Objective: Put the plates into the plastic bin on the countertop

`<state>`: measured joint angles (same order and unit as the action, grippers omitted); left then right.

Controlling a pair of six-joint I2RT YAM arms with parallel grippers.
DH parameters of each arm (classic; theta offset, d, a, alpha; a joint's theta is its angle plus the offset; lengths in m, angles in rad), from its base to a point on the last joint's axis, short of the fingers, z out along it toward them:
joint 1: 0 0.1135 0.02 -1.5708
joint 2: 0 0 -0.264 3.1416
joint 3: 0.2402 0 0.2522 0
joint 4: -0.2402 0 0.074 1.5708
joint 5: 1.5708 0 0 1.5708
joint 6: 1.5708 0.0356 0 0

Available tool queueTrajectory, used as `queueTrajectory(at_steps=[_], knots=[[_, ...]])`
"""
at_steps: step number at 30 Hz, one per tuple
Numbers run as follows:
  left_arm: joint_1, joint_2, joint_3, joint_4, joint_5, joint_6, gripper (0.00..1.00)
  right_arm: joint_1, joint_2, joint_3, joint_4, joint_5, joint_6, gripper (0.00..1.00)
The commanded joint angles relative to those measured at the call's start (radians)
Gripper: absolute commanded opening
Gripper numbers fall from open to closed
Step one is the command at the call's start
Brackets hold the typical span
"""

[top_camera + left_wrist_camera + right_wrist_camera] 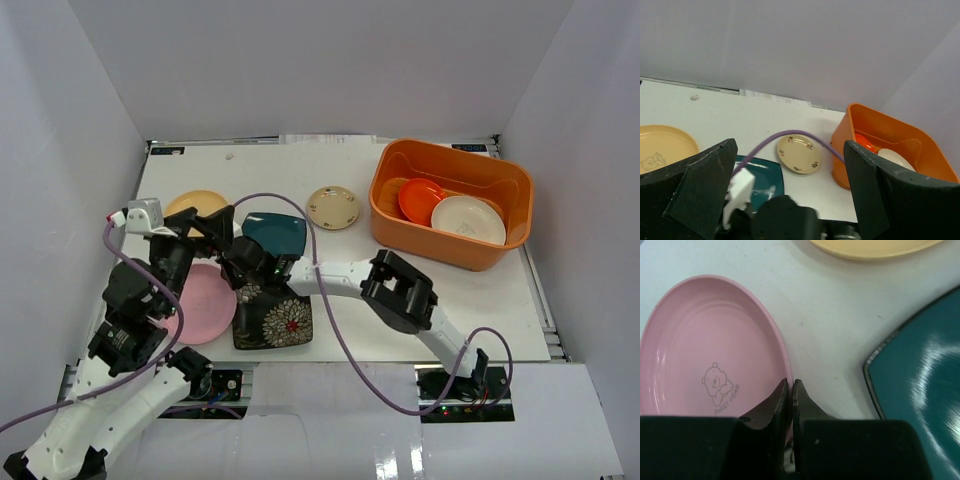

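While the orange-red plate [420, 198] and cream plate [468, 218] sit in the orange plastic bin [450, 150] at the countertop's [500, 300] far right, the robot's on the pickup step. The right gripper [791, 385] is pinched tight, apparently on the rim of the pink plate [705, 350] at near left. The left gripper [790, 145] hangs wide and empty. The next move calls for a clean lift without that thin rim slipping, then a carry to the bin.
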<state>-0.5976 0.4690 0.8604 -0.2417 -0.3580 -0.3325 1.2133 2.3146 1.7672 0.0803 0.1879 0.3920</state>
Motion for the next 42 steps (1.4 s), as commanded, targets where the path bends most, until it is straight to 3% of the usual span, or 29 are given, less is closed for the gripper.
queueTrajectory(at_steps=[1,5,10,13,18,22,24,27,29,33,37,40,41,42], knots=[[-0.002,0.071,0.058,-0.036,-0.116,0.03,0.98,0.002,-0.23,-0.107,0.179,0.074,-0.073,0.08],[-0.002,0.135,0.074,-0.036,-0.193,0.03,0.98,-0.037,-0.497,-0.317,0.271,0.136,-0.137,0.08],[-0.001,0.229,0.097,-0.064,-0.219,-0.043,0.96,-0.125,-0.791,-0.625,0.259,0.283,-0.199,0.08],[0.002,0.284,0.109,-0.085,-0.151,-0.117,0.93,-0.266,-1.054,-0.765,0.201,0.343,-0.228,0.08],[0.012,0.381,0.078,-0.067,-0.13,-0.19,0.93,-0.558,-1.302,-0.876,0.101,0.386,-0.288,0.08],[0.085,0.482,0.042,-0.053,-0.089,-0.255,0.93,-0.872,-1.279,-0.896,0.053,0.285,-0.274,0.08],[0.139,0.514,0.025,-0.054,-0.03,-0.287,0.91,-0.952,-1.246,-0.904,0.049,0.251,-0.233,0.08],[0.336,0.572,-0.012,-0.044,0.095,-0.362,0.89,-1.104,-1.151,-0.899,0.05,0.202,-0.202,0.08],[0.425,0.605,-0.053,-0.034,0.186,-0.433,0.89,-1.153,-1.108,-0.893,0.047,0.138,-0.186,0.08],[0.637,0.652,-0.107,-0.013,0.221,-0.488,0.9,-1.239,-1.075,-0.923,0.052,0.093,-0.16,0.08],[0.734,0.704,-0.142,0.004,0.232,-0.514,0.91,-1.259,-1.054,-0.953,0.056,0.047,-0.151,0.12],[0.771,0.773,-0.147,0.022,0.215,-0.527,0.91,-1.261,-1.064,-0.965,0.058,0.006,-0.151,0.32],[0.78,0.795,-0.149,0.028,0.221,-0.533,0.91,-1.261,-1.069,-0.965,0.058,-0.01,-0.154,0.47],[0.8,0.818,-0.152,0.039,0.221,-0.539,0.91,-1.261,-1.084,-0.963,0.05,-0.018,-0.156,0.52]])
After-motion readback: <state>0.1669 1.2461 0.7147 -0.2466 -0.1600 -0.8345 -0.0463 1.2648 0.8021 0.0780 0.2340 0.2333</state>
